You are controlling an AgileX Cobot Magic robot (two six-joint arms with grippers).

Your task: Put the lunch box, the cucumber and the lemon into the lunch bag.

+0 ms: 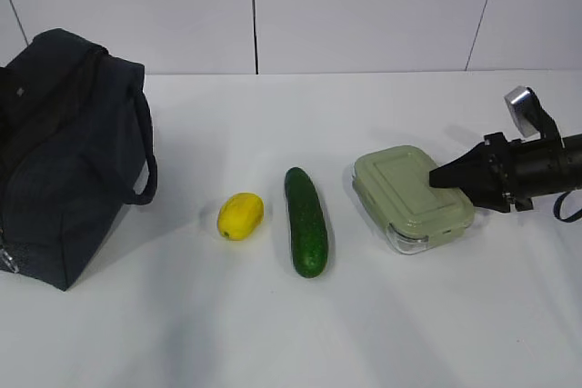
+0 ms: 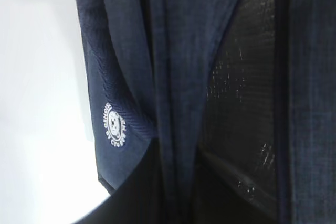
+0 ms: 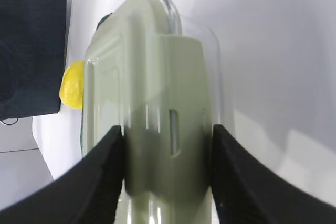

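The navy lunch bag stands at the far left. The left wrist view is filled with its fabric and white logo. My left gripper shows only as dark fingers close on either side of a fabric fold, and is hidden in the exterior view. The lemon and the cucumber lie mid-table. The lunch box with its pale green lid is held just above the table at the right. My right gripper is shut on its near end, fingers touching both sides of the lid clip.
The white table meets a white panelled wall at the back. The right wrist view also shows the lemon and the bag beyond the box. The bag's strap handle hangs toward the lemon.
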